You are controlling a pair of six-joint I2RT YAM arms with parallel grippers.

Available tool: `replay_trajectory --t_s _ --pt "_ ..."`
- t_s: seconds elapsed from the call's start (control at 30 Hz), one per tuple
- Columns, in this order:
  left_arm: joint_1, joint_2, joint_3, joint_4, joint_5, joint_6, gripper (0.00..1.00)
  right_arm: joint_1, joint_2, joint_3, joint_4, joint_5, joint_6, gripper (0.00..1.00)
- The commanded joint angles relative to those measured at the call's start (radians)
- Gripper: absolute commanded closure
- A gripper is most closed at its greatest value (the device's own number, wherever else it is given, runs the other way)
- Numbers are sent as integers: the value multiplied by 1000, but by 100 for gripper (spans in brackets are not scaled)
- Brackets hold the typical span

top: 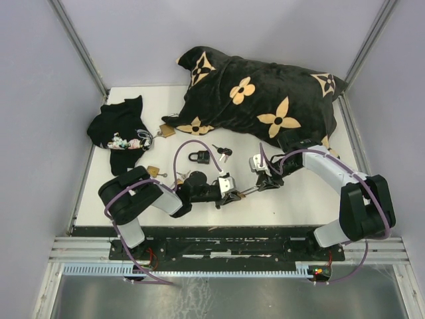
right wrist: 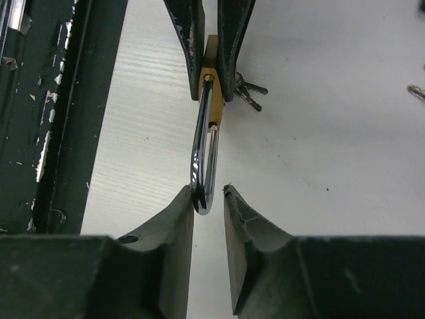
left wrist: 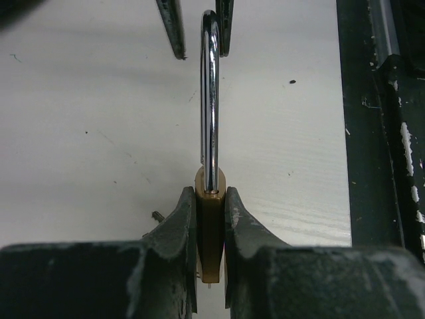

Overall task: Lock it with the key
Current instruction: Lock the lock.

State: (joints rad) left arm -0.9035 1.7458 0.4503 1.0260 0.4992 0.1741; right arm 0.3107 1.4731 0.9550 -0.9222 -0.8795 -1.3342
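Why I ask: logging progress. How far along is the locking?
Done: the left gripper is shut on the brass padlock body. In hand: the right gripper straddles the shackle end, jaws not clamped. Left: the shackle looks unseated, so pressing it home and any key turn remain; keys show beside the padlock.

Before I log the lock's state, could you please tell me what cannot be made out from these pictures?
Keyhole: in the left wrist view the left claw covers the lower body of the brass padlock.
Shackle, latched or free: seen edge-on in both wrist views, too small from the top.
Keys: half hidden behind the left claw in the right wrist view; whether one is inserted is unclear.
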Motion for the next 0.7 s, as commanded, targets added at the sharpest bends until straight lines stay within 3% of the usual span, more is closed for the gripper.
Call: replay_trajectory --t_s 0.0,0.1,0.2,0.5,0.67 --pt "0 -12 -18 160 -11 -47 97 19 -8 34 -21 -28 -2 76" --pt "-1 -13 -23 159 -33 -54 91 30 -30 43 -51 -22 -10 92" --pt "-1 -18 -27 131 -34 -49 85 40 -97 39 -7 21 47 98" --pt "-1 -37 -18 47 -31 -18 82 98 -145 71 -38 108 75 98" --pt "-1 -41 -11 23 -37 -11 68 140 -163 117 -91 176 96 98"
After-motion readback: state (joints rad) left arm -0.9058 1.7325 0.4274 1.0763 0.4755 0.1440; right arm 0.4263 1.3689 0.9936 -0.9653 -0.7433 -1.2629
